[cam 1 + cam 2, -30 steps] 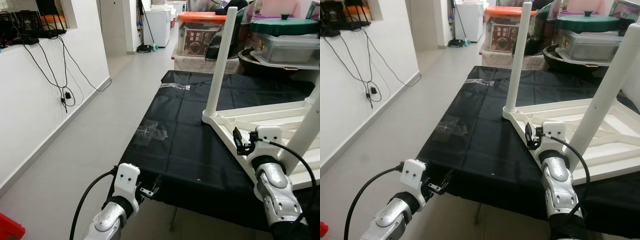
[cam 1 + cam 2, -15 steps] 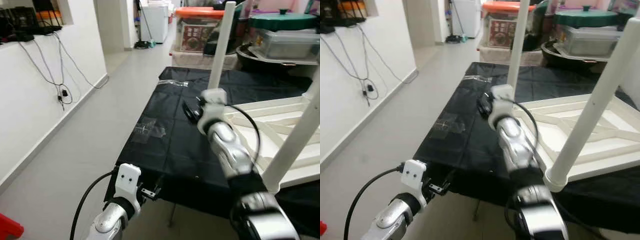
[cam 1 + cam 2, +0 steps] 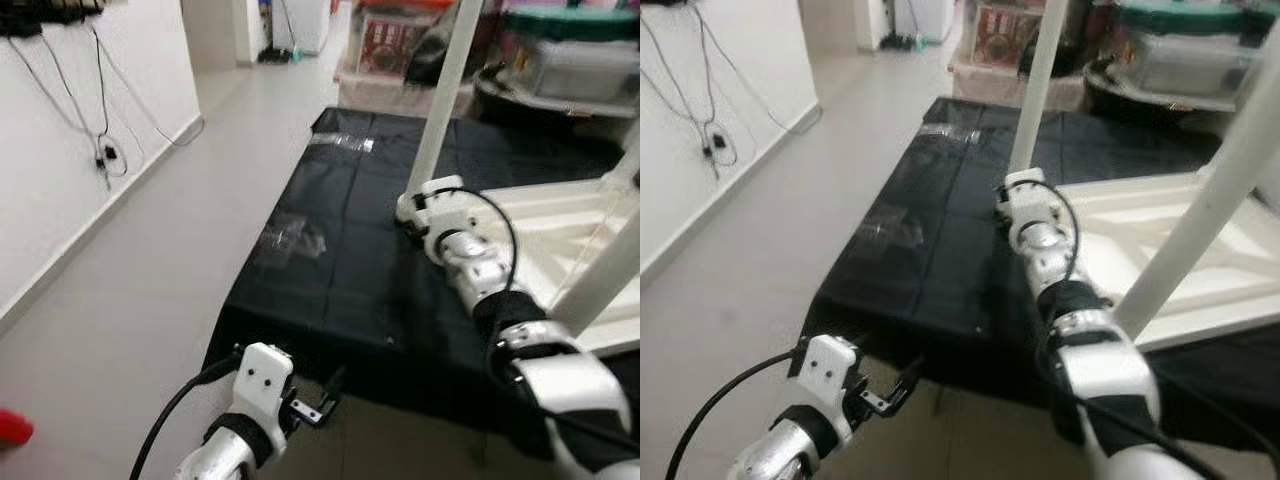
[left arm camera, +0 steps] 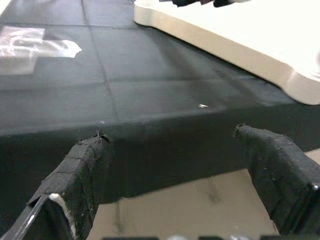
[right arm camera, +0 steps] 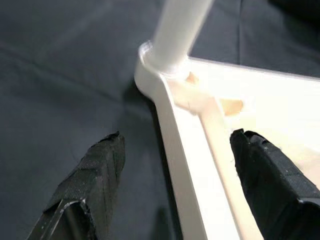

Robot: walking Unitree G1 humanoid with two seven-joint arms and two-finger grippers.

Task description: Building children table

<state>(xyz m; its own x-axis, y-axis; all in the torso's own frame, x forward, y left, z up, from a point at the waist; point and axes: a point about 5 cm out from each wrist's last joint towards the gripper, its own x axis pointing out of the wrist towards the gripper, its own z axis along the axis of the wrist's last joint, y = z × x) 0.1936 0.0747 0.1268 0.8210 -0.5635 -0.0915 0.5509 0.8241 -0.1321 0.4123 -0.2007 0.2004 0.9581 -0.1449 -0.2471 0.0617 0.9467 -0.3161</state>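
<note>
A white children's table lies upside down on a work table under black cloth. One white leg stands upright in its far-left corner, and a second leg rises at the near right. My right gripper is open at the far-left corner, its fingers either side of the white frame rail just below the leg socket. Low at the cloth's front edge, my left gripper is open and holds nothing.
Clear tape patches stick to the cloth. Storage boxes and pots stand beyond the far end of the work table. A white wall with hanging cables runs along the left, with grey floor between. Something red lies at the lower left.
My right arm swung from the frame's near edge, out over the cloth, then onto the far-left corner by the leg. The camera has tilted down. The left gripper has moved a little.
</note>
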